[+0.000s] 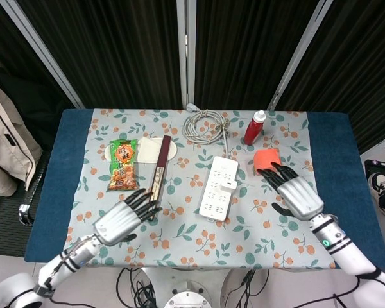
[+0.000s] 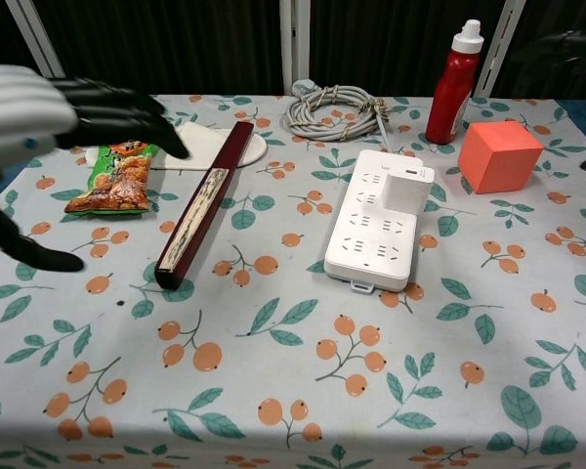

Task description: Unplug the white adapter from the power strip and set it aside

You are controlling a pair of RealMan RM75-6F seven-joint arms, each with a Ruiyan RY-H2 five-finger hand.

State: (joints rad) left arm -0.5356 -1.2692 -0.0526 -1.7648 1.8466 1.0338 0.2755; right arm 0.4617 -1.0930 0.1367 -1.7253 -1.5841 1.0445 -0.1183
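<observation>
The white power strip (image 1: pixel 215 192) lies at the table's centre, its grey cable coiled (image 1: pixel 204 125) behind it. A white adapter (image 1: pixel 229 185) is plugged into the strip's right side; the chest view shows the adapter (image 2: pixel 408 188) standing up from the strip (image 2: pixel 376 239). My right hand (image 1: pixel 298 194) hovers open to the right of the strip, its fingertips well above the orange cube (image 1: pixel 265 158). My left hand (image 1: pixel 120 220) hovers open at the front left, fingers spread, beside the near end of a long brown box (image 1: pixel 159 170). Neither hand touches the strip or the adapter.
A red bottle (image 1: pixel 254 127) stands behind the orange cube (image 2: pixel 498 154). A snack bag (image 1: pixel 122 165) and a white oval pad (image 1: pixel 147 151) lie at the left. In the chest view my left hand (image 2: pixel 29 122) hides part of the bag.
</observation>
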